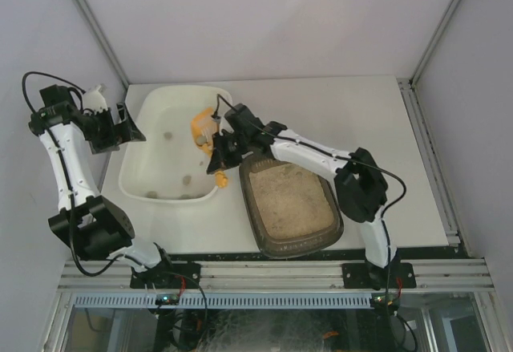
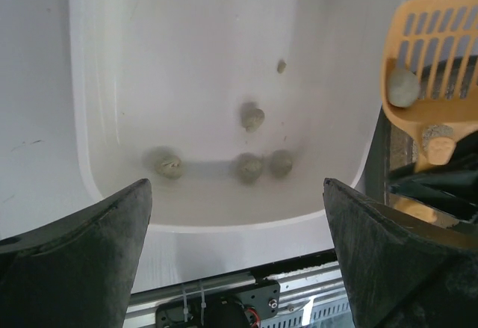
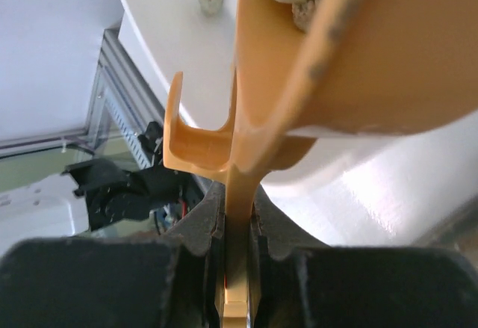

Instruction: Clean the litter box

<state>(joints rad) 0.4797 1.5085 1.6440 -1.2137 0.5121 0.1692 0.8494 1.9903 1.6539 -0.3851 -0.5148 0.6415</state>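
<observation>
While pale walls (image 1: 264, 15) enclose the white table (image 1: 361, 119), left end effector (image 1: 132, 126) gapes; right end effector (image 1: 218, 153) clamps the scoop (image 1: 200, 125).

White tabletop (image 1: 361, 119) sat flat and bright, plain pale walls closed it in: back wall (image 1: 264, 15), left wall (image 1: 32, 39), right wall (image 1: 481, 127); silver frame struts (image 1: 94, 23) ran up the corners, aluminium rail (image 1: 272, 273) lined the near edge, and the light was soft and even.

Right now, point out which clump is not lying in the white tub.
The pale clump riding on the orange slotted scoop, which the right gripper holds by its handle. The other clumps all lie on the white tub floor.
</observation>
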